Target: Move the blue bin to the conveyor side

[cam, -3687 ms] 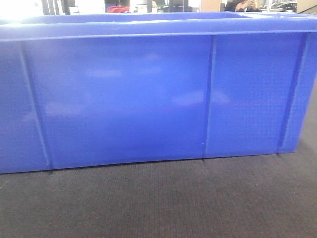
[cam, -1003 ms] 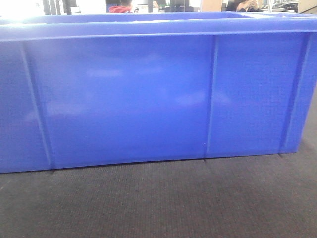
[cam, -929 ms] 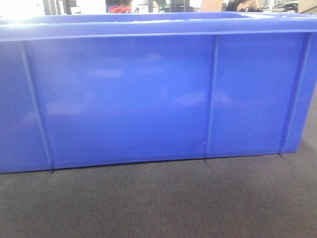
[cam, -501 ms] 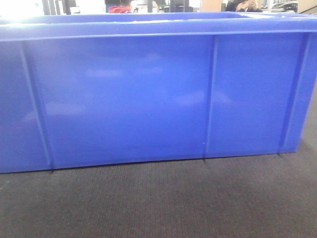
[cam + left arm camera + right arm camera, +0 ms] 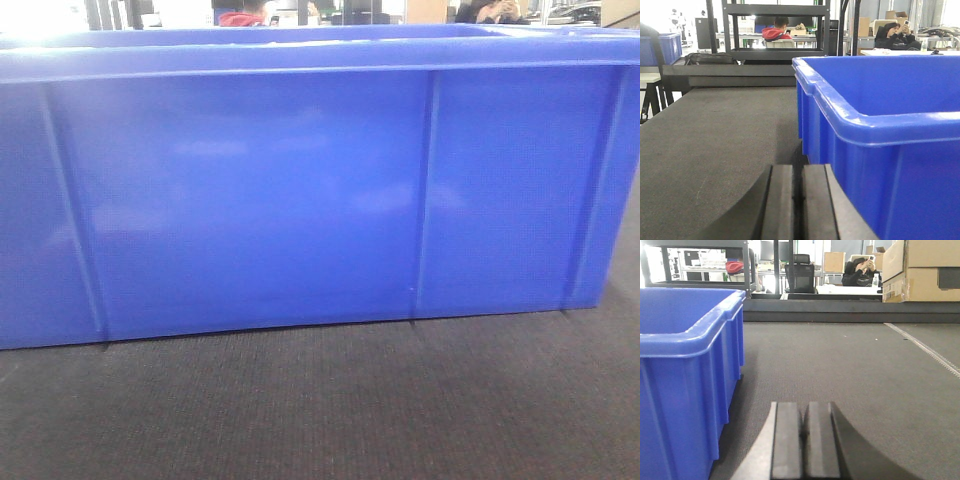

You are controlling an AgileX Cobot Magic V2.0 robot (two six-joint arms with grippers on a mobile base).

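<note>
The blue bin [image 5: 300, 190] fills most of the front view, its long ribbed wall facing me as it rests on the dark woven conveyor [image 5: 320, 410]. In the left wrist view the blue bin [image 5: 890, 165] stands just right of my left gripper [image 5: 798, 172], which is shut on nothing and low over the conveyor [image 5: 710, 145]. Seen from the right wrist, the blue bin [image 5: 685, 380] lies left of my right gripper [image 5: 805, 410], also shut and holding nothing, a short gap apart from the wall. The conveyor [image 5: 865, 370] stretches ahead.
A dark metal shelf frame [image 5: 775, 30] and another blue crate [image 5: 662, 47] stand beyond the belt's far end. Cardboard boxes [image 5: 920, 270] sit at the far right. Seated people [image 5: 860, 270] are in the background.
</note>
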